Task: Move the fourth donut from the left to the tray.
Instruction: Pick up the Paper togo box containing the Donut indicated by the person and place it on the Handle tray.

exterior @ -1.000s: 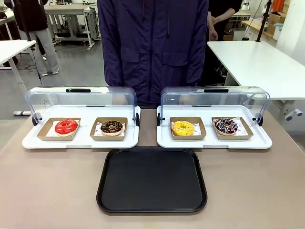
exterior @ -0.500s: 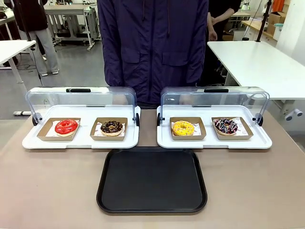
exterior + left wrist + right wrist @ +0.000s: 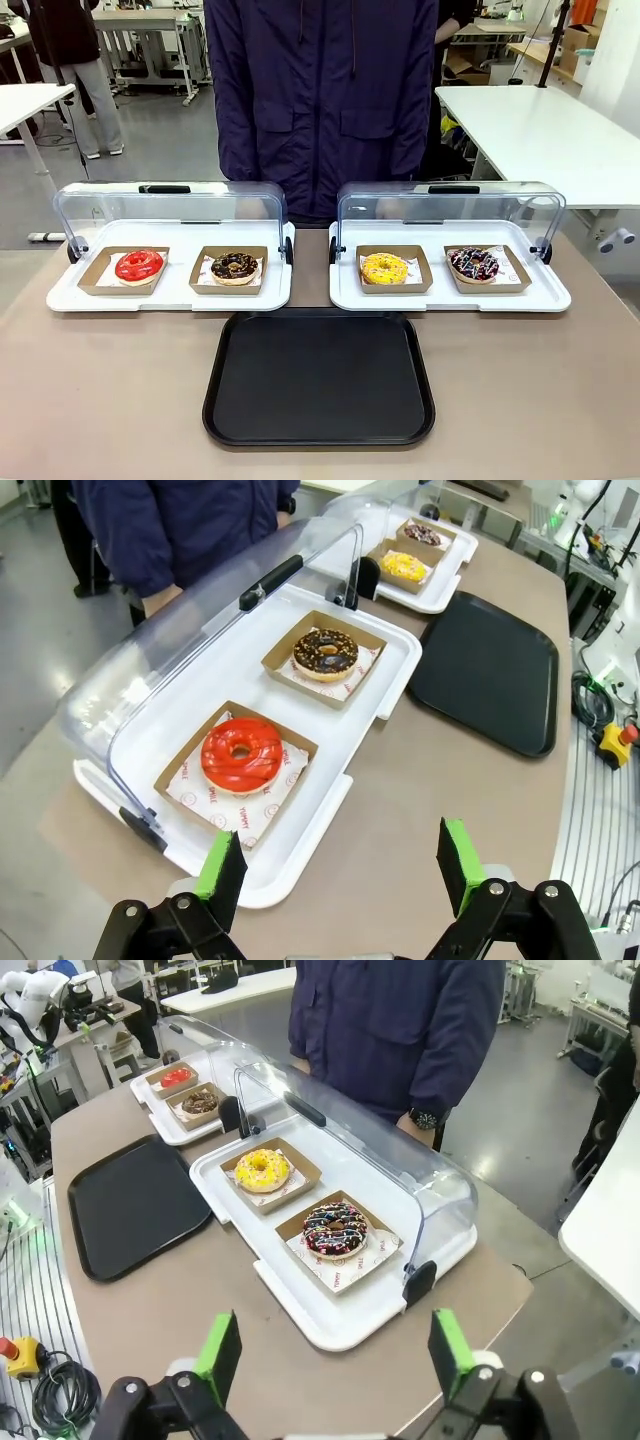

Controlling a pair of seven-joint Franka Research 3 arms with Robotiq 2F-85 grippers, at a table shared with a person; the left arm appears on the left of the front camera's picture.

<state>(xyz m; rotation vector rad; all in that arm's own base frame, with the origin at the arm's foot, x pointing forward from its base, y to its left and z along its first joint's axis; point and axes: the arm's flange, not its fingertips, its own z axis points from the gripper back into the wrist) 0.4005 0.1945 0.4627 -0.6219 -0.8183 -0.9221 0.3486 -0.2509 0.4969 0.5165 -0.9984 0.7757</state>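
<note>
A: So, what is the worktop (image 3: 110, 390) like?
B: Smooth, matt, grey-brown; the black tray (image 3: 319, 378) lies flat at the near middle. Beyond it two white serving trays (image 3: 170, 298) stand side by side, each with its clear dome lid (image 3: 450, 208) raised at the back.
A: And the fourth donut (image 3: 473, 263)?
B: Chocolate with sprinkles; it sits in a brown cardboard holder (image 3: 512, 281) at the outer end of the right-hand serving tray, near the yellow donut (image 3: 384, 268) and well apart from the black tray.
A: The tools?
B: The left tool (image 3: 340, 862) is spread wide, green pads (image 3: 222, 865) far apart; the right tool (image 3: 332, 1348) is spread just as wide, above the worktop's right end.
A: The room?
B: A person (image 3: 320, 100) in a dark blue jacket stands at the far side; behind are white tables (image 3: 540, 130) and a grey floor (image 3: 150, 150).
</note>
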